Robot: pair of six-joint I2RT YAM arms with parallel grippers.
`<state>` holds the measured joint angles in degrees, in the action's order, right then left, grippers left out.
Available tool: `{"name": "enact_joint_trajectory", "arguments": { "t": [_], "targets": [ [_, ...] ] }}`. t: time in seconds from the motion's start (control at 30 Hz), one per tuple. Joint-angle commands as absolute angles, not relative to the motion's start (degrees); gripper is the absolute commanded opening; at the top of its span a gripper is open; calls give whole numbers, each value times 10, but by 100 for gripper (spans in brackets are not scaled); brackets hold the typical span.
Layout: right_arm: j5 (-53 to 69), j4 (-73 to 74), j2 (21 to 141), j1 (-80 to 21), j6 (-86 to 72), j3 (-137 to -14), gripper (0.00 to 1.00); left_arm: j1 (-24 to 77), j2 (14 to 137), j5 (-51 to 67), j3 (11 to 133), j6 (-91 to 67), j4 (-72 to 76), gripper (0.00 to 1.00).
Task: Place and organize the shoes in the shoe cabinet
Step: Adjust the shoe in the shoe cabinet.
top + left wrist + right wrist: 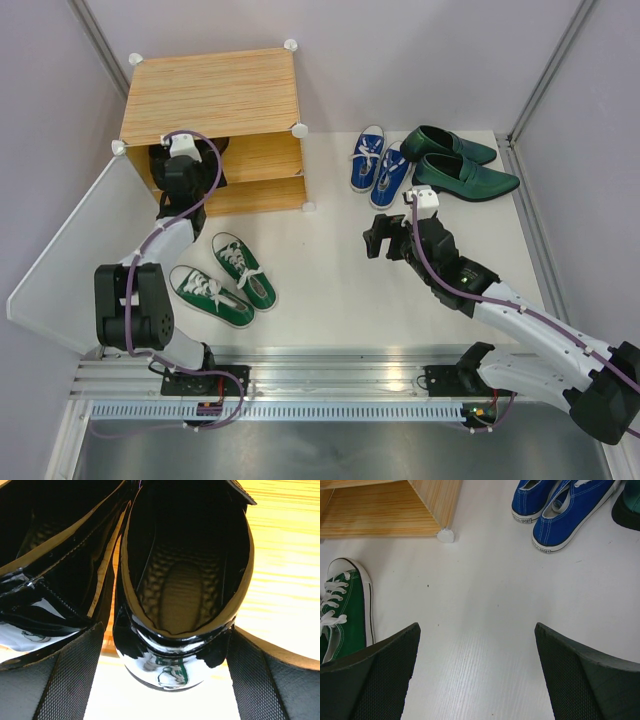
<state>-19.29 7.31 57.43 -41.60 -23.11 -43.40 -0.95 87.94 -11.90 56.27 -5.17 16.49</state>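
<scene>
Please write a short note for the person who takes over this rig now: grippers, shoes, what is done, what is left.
Left gripper: open, inside the cabinet, fingers either side of one of the boots.
Right gripper: open, empty, above the table.
Done: boots in the cabinet.
Left: green sneakers in front of the cabinet, blue sneakers and loafers right of it, all on the table.
</scene>
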Motion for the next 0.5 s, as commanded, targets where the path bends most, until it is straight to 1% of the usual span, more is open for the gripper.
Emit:
{"name": "enact_joint_trajectory", "arguments": {
  "t": [0.0, 0.47],
  "targets": [
    [-186, 58, 563, -414, -228, -439, 98, -25, 855, -144, 582, -65, 143, 100],
    [-178, 60, 548, -414, -229, -437, 98, -23, 804, -74, 565, -72, 107, 100]
  ]
}}
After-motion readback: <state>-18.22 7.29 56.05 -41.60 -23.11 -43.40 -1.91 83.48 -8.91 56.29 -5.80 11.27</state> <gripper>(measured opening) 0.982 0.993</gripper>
